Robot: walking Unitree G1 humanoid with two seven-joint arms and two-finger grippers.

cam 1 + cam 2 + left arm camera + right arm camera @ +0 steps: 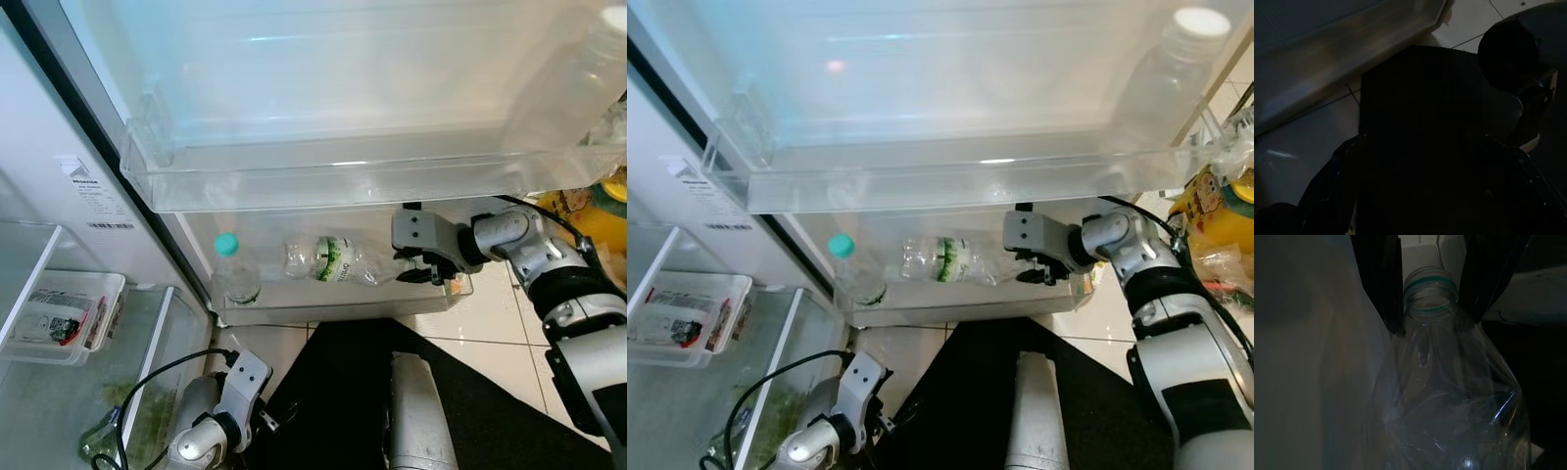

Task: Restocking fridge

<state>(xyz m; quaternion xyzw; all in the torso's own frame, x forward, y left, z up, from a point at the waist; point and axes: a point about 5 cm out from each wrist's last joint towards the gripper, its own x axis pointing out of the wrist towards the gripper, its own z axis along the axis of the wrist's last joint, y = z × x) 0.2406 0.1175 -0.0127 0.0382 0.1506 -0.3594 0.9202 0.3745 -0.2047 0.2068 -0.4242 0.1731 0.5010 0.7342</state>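
Note:
A clear, capless plastic bottle with a green label lies sideways in the lower door shelf of the open fridge. My right gripper reaches into that shelf from the right. In the right wrist view its two black fingers press on either side of the bottle's neck, shut on it. An upright bottle with a teal cap stands at the shelf's left end. My left gripper hangs low by the fridge's base, fingers apart and holding nothing.
The upper door shelf overhangs the lower one, with a large white-capped bottle at its right end. Inside the fridge at left are a tray of packets and a drawer with greens. Yellow packaging sits at right.

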